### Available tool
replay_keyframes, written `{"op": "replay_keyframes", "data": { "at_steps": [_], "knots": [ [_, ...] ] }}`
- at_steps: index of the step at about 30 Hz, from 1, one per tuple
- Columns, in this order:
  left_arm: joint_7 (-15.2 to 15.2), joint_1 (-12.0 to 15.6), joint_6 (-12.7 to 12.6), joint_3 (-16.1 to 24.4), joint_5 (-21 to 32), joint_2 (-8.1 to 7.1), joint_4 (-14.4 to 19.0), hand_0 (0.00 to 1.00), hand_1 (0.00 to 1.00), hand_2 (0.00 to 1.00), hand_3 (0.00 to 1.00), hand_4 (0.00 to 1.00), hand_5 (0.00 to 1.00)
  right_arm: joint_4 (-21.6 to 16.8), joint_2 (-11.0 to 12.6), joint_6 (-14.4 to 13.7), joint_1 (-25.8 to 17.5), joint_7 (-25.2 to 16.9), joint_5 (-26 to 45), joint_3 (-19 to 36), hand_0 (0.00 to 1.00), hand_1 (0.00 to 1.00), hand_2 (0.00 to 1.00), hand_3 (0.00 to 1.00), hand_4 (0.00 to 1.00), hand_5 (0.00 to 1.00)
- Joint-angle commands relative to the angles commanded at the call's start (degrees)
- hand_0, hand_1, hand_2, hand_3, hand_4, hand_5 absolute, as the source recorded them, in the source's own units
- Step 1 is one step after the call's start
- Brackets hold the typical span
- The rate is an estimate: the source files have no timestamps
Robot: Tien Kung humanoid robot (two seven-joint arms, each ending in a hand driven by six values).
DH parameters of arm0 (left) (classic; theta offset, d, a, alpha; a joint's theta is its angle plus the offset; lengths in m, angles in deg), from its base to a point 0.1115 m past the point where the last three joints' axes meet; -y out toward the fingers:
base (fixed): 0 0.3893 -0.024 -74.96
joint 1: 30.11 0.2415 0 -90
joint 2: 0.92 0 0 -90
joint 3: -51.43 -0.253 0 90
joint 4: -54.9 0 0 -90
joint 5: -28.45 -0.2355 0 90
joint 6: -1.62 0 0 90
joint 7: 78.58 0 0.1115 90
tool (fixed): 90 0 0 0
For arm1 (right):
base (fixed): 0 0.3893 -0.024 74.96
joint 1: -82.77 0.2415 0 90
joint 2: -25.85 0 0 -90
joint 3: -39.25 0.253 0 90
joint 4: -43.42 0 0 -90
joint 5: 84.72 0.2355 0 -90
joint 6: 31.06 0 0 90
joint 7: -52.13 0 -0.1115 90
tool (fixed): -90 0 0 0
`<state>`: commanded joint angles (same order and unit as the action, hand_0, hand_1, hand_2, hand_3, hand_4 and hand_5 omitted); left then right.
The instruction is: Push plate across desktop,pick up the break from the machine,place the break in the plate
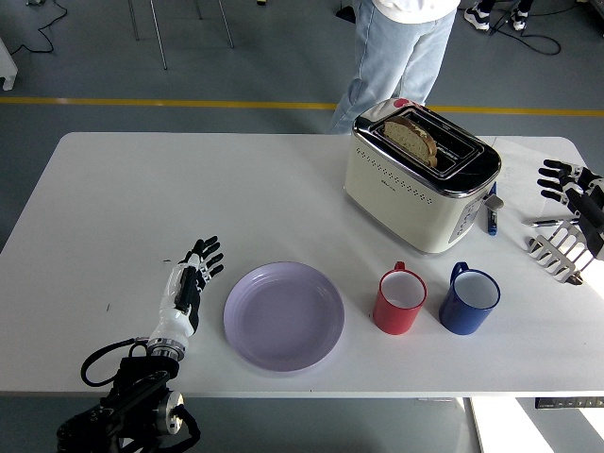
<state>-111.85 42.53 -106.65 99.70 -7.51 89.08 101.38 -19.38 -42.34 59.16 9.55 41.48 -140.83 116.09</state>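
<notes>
Lavender round plate near the table's front edge; brown-crusted bread slice upright in the cream toaster, long axis running from far-left to near-right. Red mug and blue mug stand right of the plate, in front of the toaster. Left hand, fingers spread and empty, lies beside the plate without touching; right hand, loosely open and empty, hovers at the right edge.

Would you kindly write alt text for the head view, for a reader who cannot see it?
A robot's left hand, fingers spread, hovers apart from a lilac plate on a white table. Right of the plate stand a red mug, blue mug and cream toaster holding bread; the right hand waits at right.
</notes>
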Motion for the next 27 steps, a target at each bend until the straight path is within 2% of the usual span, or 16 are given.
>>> {"op": "replay_keyframes", "data": {
  "at_steps": [2,3,4,5,10,11,16,17,22,23,27],
  "knots": [
    [-0.55,0.96,-2.42,3.09,-2.04,0.00,0.45,0.781,0.835,0.874,0.810,0.601,0.998,-0.80,0.19,-1.00,0.37,-0.01,-0.54,-0.21,0.803,0.747,0.733,0.717,0.420,0.598],
    [-0.62,1.16,-2.73,4.02,-2.44,0.00,0.53,0.781,0.835,0.874,0.810,0.601,0.998,-0.98,0.24,-1.23,0.47,-0.01,-0.75,-0.28,0.803,0.747,0.733,0.717,0.420,0.598],
    [-0.46,1.68,-3.01,5.33,-3.28,0.00,0.86,0.781,0.835,0.874,0.810,0.601,0.998,-1.36,0.31,-1.79,0.88,-0.04,-1.90,-0.56,0.803,0.747,0.733,0.717,0.420,0.598],
    [-0.34,2.06,-3.15,6.41,-3.83,0.00,1.13,0.772,0.829,0.870,0.808,0.599,0.998,-1.62,0.36,-2.17,1.20,-0.04,-2.71,-0.80,0.810,0.750,0.732,0.721,0.431,0.553],
    [0.64,4.62,-3.04,12.90,-7.81,0.00,3.31,0.772,0.829,0.870,0.808,0.599,0.998,-2.55,0.48,-3.97,3.96,0.22,-9.05,-2.95,0.810,0.750,0.732,0.721,0.431,0.553],
    [0.82,5.14,-2.94,13.82,-8.27,0.00,3.74,0.765,0.824,0.867,0.806,0.601,0.998,-2.59,0.46,-4.26,4.62,0.35,-10.05,-3.47,0.829,0.780,0.766,0.762,0.561,0.352],
    [1.69,7.73,-2.43,19.11,-9.85,-0.15,6.07,0.765,0.824,0.867,0.806,0.601,0.998,-2.30,0.07,-5.96,8.42,1.45,-15.02,-6.09,0.829,0.780,0.766,0.762,0.561,0.352],
    [1.87,8.10,-2.29,19.72,-10.10,-0.28,6.48,0.763,0.823,0.865,0.806,0.598,0.998,-2.22,-0.03,-6.29,8.92,1.61,-15.66,-6.42,0.848,0.788,0.780,0.785,0.593,0.334],
    [3.35,10.54,-1.21,24.72,-12.02,-1.64,9.59,0.763,0.823,0.865,0.806,0.598,0.998,-1.39,-0.88,-8.33,13.22,3.67,-24.18,-9.31,0.848,0.788,0.780,0.785,0.593,0.334],
    [3.51,10.86,-1.06,25.75,-12.19,-1.84,9.95,0.754,0.813,0.859,0.803,0.594,0.998,-1.17,-1.11,-8.52,14.06,4.10,-26.65,-9.96,0.871,0.815,0.830,0.833,0.778,0.338],
    [4.57,11.85,0.10,30.11,-12.79,-1.51,10.96,0.754,0.813,0.859,0.803,0.594,0.998,-0.12,-2.33,-9.02,17.24,6.00,-34.57,-12.53,0.871,0.815,0.830,0.833,0.778,0.338]
  ]
}}
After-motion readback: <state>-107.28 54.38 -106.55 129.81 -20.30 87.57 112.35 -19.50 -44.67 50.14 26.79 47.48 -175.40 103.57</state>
